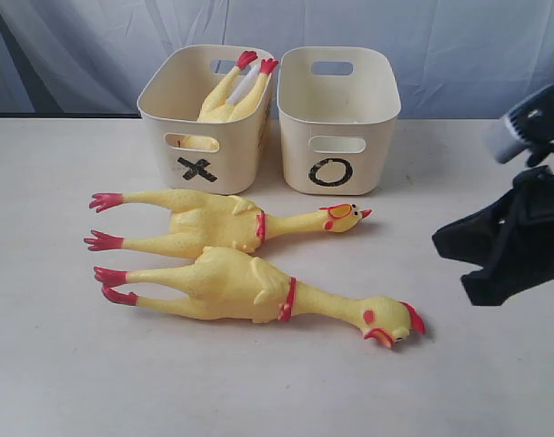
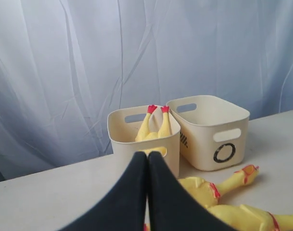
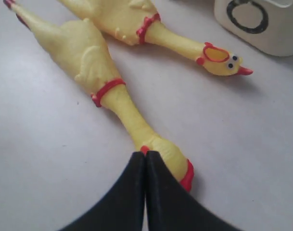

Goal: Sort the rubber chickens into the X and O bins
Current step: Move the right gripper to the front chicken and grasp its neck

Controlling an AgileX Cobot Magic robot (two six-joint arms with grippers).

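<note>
Sorting is partly done: one chicken (image 1: 229,96) stands feet-up in the X bin (image 1: 242,153); far chicken (image 1: 217,218) and near chicken (image 1: 245,284) lie nearer, on the table (image 1: 76,373). Left gripper (image 2: 147,154) and right gripper (image 3: 146,154) are pressed together, empty; the right must open over the near chicken's neck.

**Where There Is Room on the Table**

The tabletop (image 1: 58,382) is bare all along its front edge and near its back left corner. The back chicken (image 1: 213,218) and the front chicken (image 1: 249,287) lie across the middle, touching side by side. They block the straight way from the front edge to the bins. The X bin (image 1: 243,155) and the O bin (image 1: 295,146) stand at the back edge with only a thin gap between them. A third chicken (image 1: 226,100) fills much of the X bin, and its feet stick up past the rim. The O bin has free room inside. The right gripper (image 3: 145,155) hangs over the bare part near the right edge.
</note>
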